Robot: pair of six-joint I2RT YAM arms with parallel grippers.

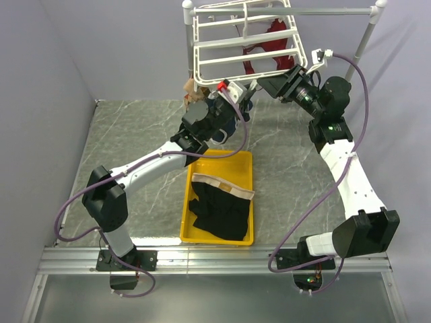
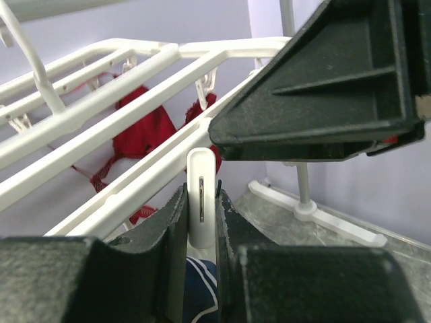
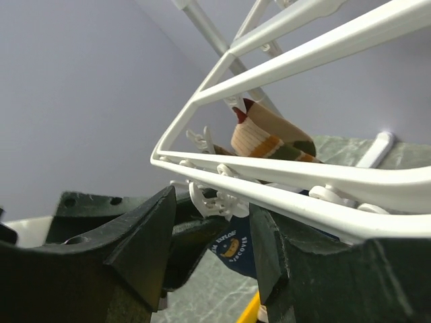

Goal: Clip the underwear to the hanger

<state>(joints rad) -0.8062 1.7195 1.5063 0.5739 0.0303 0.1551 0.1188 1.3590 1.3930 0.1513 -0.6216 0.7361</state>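
Observation:
The underwear (image 1: pixel 219 205), black with a tan waistband, lies crumpled in the yellow tray (image 1: pixel 190 225); no gripper touches it. The hanger (image 1: pixel 246 40), a white rack of bars, hangs at the back. It also shows in the left wrist view (image 2: pixel 101 134) and in the right wrist view (image 3: pixel 303 178). My left gripper (image 1: pixel 236 101) is raised under the rack's front edge. Its jaws (image 2: pixel 201 222) are shut on a white clip (image 2: pixel 201 195). My right gripper (image 1: pixel 269 82) is at the rack's front right corner, open (image 3: pixel 214 235), with dangling clips (image 3: pixel 219 202) between its fingers.
A red garment (image 2: pixel 145 131) hangs from the rack. A navy garment with white trim (image 2: pixel 202 289) hangs below the left jaws and shows in the right wrist view (image 3: pixel 236 245). A striped sock (image 3: pixel 269 138) is clipped nearby. The white pole stand (image 1: pixel 363 40) rises at back right.

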